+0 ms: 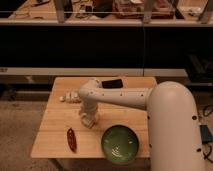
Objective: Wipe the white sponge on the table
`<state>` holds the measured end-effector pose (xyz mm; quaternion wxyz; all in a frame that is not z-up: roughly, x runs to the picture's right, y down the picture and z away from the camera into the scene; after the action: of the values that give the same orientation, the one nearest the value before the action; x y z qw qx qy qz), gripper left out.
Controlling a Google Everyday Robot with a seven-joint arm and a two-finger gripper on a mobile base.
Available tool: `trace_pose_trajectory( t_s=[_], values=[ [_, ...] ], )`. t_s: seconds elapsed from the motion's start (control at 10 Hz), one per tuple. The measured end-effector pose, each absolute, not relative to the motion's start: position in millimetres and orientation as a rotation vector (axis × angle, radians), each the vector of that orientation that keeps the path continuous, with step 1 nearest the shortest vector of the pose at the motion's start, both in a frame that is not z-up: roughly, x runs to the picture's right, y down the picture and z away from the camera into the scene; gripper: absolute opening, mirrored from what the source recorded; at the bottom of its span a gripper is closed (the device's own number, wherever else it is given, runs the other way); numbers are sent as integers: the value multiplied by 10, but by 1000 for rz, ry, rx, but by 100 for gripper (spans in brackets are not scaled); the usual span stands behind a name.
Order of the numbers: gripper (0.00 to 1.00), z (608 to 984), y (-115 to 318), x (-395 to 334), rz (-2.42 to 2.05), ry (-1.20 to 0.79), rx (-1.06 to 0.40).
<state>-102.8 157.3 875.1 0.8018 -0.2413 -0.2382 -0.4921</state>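
At tabletop (pixel 52 132) centre: end effector (pixel 88 116) down at white sponge (pixel 91 122), grip undeterminable; wiping judged not yet begun.

On the table (pixel 52 125), the gripper (pixel 89 120) sits mid-top, perhaps on the sponge. Plate (pixel 120 145) at the front edge, packet (pixel 70 98) near the left edge, rectangular object (pixel 112 83) at the back edge.

Low over the middle of the counter (pixel 55 122), the gripper (pixel 89 120) has bare wood around it, the green plate (pixel 120 145) and red object (pixel 71 139) crowding the near edge.
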Motion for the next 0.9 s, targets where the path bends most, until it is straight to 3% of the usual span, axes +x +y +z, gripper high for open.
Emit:
trace_pose_trajectory(
  t_s=[0.2, 0.5, 0.9],
  values=[
    [38, 8809, 1560, -1025, -1044, -507, -519],
    [38, 8842, 1570, -904, -1027, -505, -527],
    [38, 8859, 1589, -218, -974, -442, -590]
  ],
)
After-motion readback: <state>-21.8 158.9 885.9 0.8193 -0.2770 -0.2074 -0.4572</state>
